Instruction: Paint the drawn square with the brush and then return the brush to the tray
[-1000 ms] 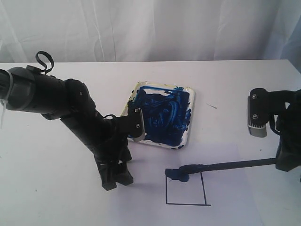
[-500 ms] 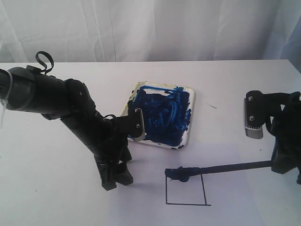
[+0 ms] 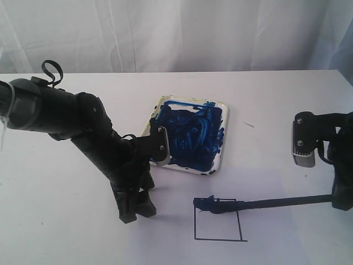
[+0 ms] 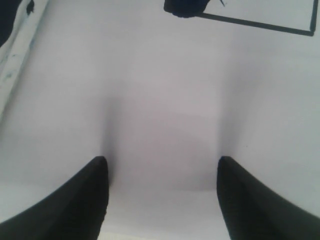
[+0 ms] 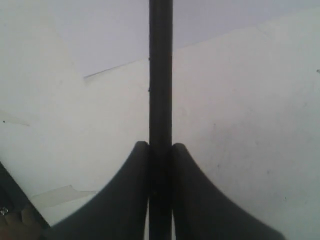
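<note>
The brush (image 3: 265, 203) is being gripped at its handle end by the right gripper (image 5: 160, 150), tip on the drawn square's (image 3: 219, 225) far-left corner; the left gripper (image 4: 160, 165) is spread, empty. With such leverage, paint may be smeared past the outline.

our left arm (image 3: 60, 113) comes in from the left edge, slopes down across the scene and bends at the wrist so the gripper points downward. our left gripper (image 4: 160, 200) hangs low with its two fingers (image 4: 75, 205) spread wide apart and nothing between them. our right arm (image 3: 333, 121) enters from the right edge, with only its wrist end in sight. our right gripper (image 5: 160, 152) also points downward, its fingers (image 5: 125, 200) pressed against both sides of the brush (image 5: 160, 75) handle, gripping it near its back end.
</note>
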You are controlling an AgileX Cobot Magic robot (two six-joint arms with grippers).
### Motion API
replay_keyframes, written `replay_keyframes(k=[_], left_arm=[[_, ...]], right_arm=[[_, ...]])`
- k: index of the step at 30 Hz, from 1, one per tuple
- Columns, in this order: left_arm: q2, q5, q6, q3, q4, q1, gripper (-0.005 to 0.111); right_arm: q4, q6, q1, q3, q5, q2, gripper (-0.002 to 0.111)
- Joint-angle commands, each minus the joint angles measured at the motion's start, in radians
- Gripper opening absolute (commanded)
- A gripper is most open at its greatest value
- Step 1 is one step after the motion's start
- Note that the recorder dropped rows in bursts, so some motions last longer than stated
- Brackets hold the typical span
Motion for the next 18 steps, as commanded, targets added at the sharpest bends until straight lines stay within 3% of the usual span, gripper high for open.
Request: replay_keyframes(k=[1,18], left_arm=[[0.037,0.048,-0.004,0.016,0.017,-0.006,0.066],[0.037,0.047,-0.004,0.016,0.019,-0.006,0.066]], right_arm=[[-0.049,0.050,0.002,0.004,0.012,0.000,0.000],[-0.083,0.094,0.002,0.004,0.032,0.000,0.000]])
